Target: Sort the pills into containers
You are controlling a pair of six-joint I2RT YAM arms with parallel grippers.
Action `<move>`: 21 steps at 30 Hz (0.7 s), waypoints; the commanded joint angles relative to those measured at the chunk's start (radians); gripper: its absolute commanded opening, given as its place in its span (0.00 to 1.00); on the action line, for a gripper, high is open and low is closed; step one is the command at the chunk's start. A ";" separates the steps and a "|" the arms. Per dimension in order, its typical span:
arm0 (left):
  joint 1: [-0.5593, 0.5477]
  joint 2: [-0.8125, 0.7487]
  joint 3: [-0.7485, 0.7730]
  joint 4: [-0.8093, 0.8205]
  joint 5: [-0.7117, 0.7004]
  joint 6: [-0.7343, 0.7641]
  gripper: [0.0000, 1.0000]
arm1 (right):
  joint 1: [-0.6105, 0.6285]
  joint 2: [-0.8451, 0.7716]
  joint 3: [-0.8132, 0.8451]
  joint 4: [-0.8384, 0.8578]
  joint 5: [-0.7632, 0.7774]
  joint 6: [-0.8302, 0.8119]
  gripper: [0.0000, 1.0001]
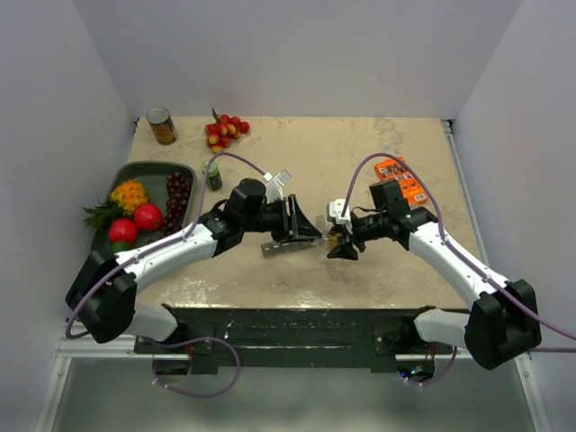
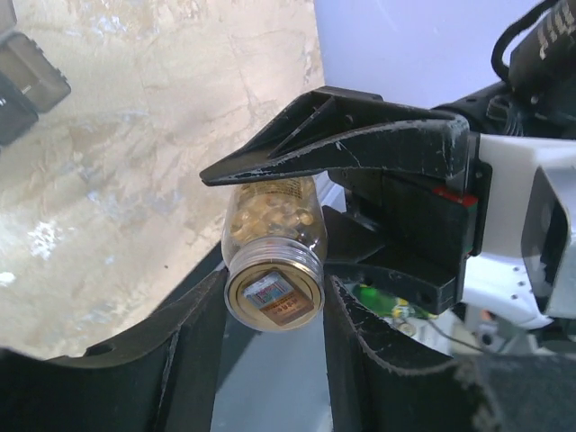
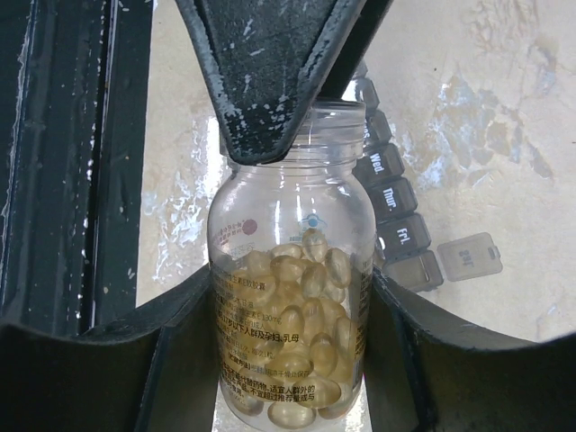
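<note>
Right end effector (image 3: 288, 342) is pinching the bottle (image 3: 292, 193) of pills (image 3: 301, 297) by its body, left end effector (image 2: 273, 292) by its neck. Containers (image 3: 396, 211) are lying beneath at the tabletop (image 1: 378, 153) middle, nearer the left arm.

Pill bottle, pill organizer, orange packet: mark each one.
pill bottle (image 3: 292, 297), right wrist view, capsule-filled lower body.
pill organizer (image 3: 393, 200), right wrist view, lid marked Thur.
orange packet (image 1: 407, 180), top external view, its middle.

I count one clear bottle (image 3: 292, 297), its pills (image 3: 301, 360) too many to number, one grey compartment strip (image 1: 277, 247), one tin can (image 1: 162, 126), one green-capped bottle (image 1: 212, 175), one orange packet (image 1: 403, 180) and one berry cluster (image 1: 225, 131). One dark tray (image 1: 155, 176) holds two red fruits (image 1: 148, 216), one yellow fruit (image 1: 129, 193), one grape bunch (image 1: 178, 200).
</note>
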 commanded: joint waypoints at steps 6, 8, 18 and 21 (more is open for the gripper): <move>0.025 -0.040 -0.069 0.208 0.132 -0.214 0.66 | -0.007 -0.035 0.007 0.063 -0.029 0.017 0.00; 0.036 -0.058 -0.118 0.275 0.141 -0.217 0.78 | -0.010 -0.038 0.007 0.061 -0.030 0.017 0.00; 0.148 -0.187 -0.067 -0.037 0.110 0.233 0.91 | -0.014 -0.038 0.007 0.061 -0.032 0.015 0.00; 0.139 -0.267 -0.080 -0.051 0.129 0.571 0.92 | -0.016 -0.041 0.005 0.058 -0.042 0.012 0.00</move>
